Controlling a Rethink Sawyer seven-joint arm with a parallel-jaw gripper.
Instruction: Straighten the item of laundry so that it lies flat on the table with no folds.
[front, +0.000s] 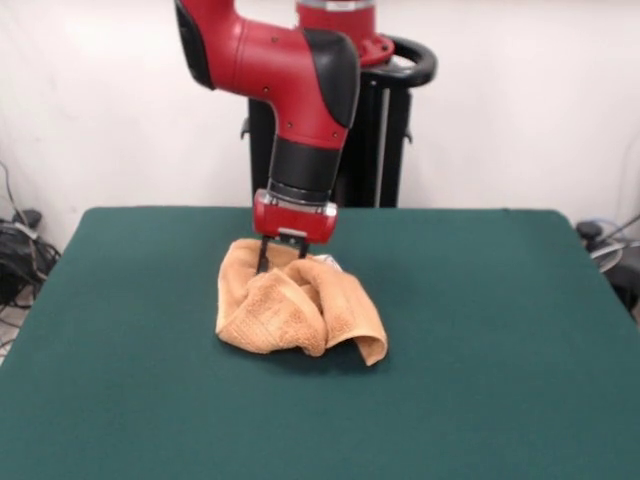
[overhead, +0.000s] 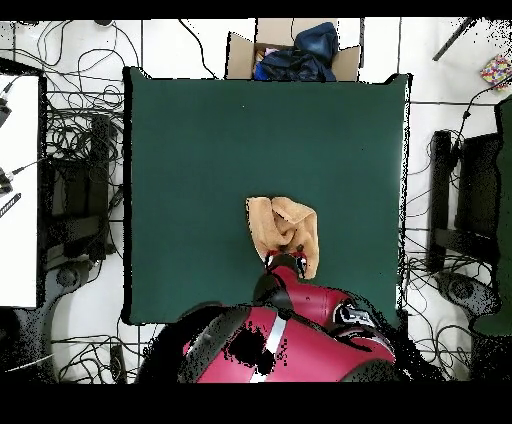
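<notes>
My claw (front: 278, 262) is sunk into the terry cloth at the back of the towel (front: 296, 310); it is open, not clenched on the fabric. I judge it sits there to catch an edge and draw the heap open. The towel lies bunched in thick folds near the middle of the desk (front: 480, 340), somewhat toward the robot's side, one flap drooping forward. Green felt surrounds it, leaving room to spread.

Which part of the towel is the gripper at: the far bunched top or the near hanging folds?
The far bunched top: the gripper descends into the towel there, while the near folds droop onto the table.
</notes>
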